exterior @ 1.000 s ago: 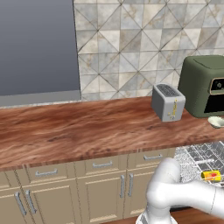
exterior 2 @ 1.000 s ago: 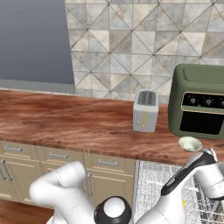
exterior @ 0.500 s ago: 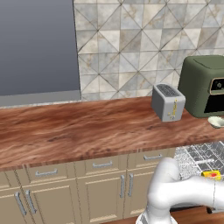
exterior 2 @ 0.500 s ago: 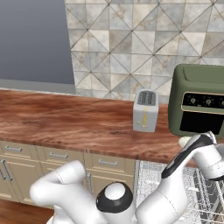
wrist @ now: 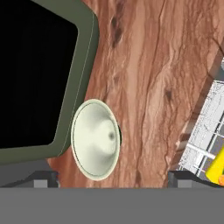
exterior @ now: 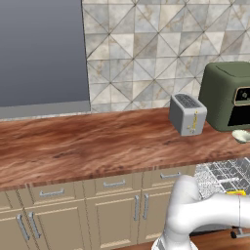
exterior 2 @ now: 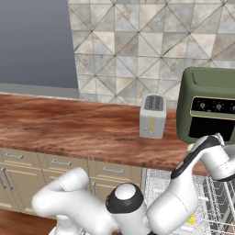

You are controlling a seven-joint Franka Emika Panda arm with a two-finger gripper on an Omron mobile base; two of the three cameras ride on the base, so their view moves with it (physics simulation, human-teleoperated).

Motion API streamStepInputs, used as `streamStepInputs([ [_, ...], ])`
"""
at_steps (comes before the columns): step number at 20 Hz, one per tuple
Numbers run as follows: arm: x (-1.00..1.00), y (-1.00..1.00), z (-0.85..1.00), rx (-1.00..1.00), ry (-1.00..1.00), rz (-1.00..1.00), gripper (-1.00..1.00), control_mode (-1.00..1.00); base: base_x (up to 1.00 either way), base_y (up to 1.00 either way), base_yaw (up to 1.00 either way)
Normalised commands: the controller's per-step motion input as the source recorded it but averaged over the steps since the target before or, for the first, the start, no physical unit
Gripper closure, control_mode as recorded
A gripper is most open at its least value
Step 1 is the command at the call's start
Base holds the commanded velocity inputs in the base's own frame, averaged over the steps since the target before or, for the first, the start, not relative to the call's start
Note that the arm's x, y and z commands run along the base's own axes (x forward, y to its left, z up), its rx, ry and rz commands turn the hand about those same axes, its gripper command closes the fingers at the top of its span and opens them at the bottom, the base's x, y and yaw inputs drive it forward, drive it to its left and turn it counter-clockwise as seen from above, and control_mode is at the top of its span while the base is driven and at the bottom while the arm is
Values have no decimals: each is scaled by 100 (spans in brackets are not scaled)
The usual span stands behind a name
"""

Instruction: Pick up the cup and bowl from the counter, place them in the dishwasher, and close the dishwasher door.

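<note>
The pale off-white bowl (wrist: 95,139) sits on the reddish-brown counter (wrist: 148,65), right in front of the dark green oven (wrist: 39,74). In the left base view the bowl (exterior: 241,135) rests near the counter's right end. My gripper (wrist: 113,179) hovers over the bowl, open, with its fingertips (wrist: 43,178) spread wider than the bowl and nothing held. The yellow cup (wrist: 216,168) lies in the dishwasher's wire rack (wrist: 204,127). From the left base camera the cup (exterior: 236,193) shows in that rack (exterior: 219,175), below the counter edge.
A silver toaster (exterior: 188,114) stands on the counter left of the oven (exterior: 228,95). Beige cabinets with silver handles (exterior: 114,184) run under the counter. The long left stretch of counter (exterior: 73,146) is bare. My arm (exterior 2: 202,153) crosses in front of the oven (exterior 2: 209,108).
The hand has risen from the dishwasher rack to the counter in front of the oven, over the bowl. The cup stays in the rack.
</note>
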Motion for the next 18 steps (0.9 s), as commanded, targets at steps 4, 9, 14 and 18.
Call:
streamStepInputs([
  [4, 32, 4, -32, 2, 3, 0, -100, -100, 0, 0, 0],
  [9, 36, 0, -18, 3, 2, 0, -100, -100, 0, 0, 0],
  [14, 38, 0, -17, 3, 2, 0, -100, -100, 0, 0, 0],
  [18, 30, 0, -26, 3, 2, 0, -100, -100, 0, 0, 0],
])
